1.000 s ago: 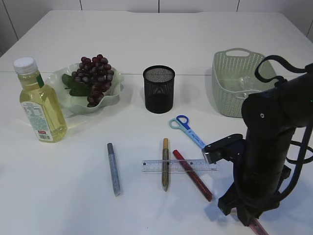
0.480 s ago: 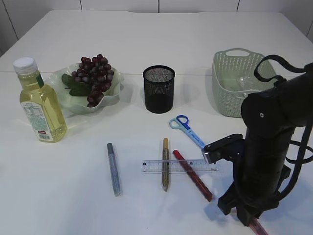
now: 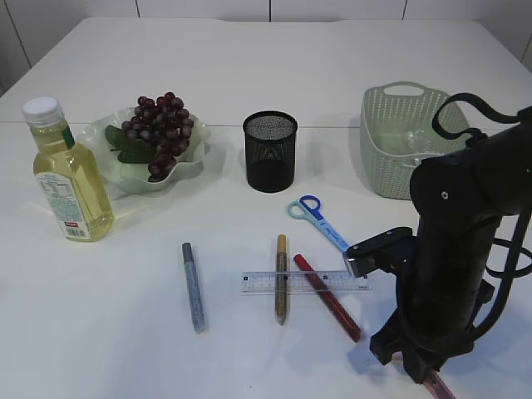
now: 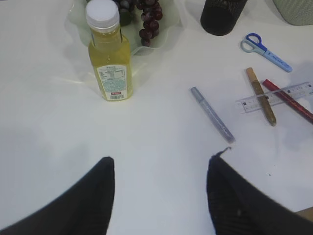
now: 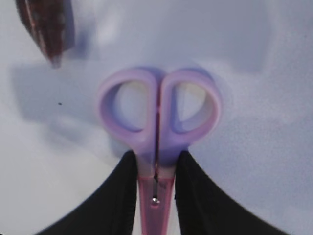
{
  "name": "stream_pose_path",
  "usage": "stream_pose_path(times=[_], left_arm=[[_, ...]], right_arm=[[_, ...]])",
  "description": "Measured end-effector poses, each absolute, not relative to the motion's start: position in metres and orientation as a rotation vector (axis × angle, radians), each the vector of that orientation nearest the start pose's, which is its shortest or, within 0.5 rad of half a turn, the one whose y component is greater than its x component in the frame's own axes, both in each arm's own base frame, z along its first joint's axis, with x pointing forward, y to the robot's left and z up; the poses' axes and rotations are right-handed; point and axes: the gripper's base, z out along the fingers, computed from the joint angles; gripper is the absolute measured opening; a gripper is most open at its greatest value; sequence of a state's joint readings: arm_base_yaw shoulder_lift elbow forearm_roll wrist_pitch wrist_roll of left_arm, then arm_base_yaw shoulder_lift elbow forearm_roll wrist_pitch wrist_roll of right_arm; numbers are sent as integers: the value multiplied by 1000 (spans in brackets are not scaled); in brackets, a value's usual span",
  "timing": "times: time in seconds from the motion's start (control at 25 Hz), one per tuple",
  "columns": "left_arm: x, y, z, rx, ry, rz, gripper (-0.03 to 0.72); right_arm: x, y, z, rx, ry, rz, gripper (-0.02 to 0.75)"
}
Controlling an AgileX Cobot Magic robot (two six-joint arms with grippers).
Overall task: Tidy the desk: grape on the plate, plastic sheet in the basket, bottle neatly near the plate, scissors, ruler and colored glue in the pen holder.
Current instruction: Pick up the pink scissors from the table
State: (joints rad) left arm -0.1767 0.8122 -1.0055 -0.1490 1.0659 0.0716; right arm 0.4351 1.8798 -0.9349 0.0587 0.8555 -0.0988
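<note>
Your right pincer (image 5: 155,181) grips purple scissors (image 5: 159,117).
Outside: your right arm (image 3: 453,266) is low over the desk (image 3: 266,66) beside the ruler (image 3: 306,282). Left wrist: left pincer (image 4: 159,191) released above bare desk, bottle (image 4: 110,54) ahead. Right wrist: fingers (image 5: 117,196) clenched below the handles.

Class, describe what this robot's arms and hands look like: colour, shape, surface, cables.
The right arm is bulky matte black with rounded segments, a small pale dot on its upper housing, a grey-faced black block on its side and black cables looping behind. The left hand has two broad black fingers with a fine ribbed texture. The right hand shows the same black, rounded fingers.
</note>
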Motion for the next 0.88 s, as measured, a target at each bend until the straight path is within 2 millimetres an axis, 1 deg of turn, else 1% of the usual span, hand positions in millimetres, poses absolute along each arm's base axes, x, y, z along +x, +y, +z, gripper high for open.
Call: stream_pose_path(times=[0.72, 0.88], left_arm=[[129, -35, 381, 271, 2340, -240, 435], [129, -35, 381, 271, 2340, -237, 435]], right_arm=[[262, 127, 116, -777, 3184, 53, 216], [262, 128, 120, -761, 3156, 69, 216]])
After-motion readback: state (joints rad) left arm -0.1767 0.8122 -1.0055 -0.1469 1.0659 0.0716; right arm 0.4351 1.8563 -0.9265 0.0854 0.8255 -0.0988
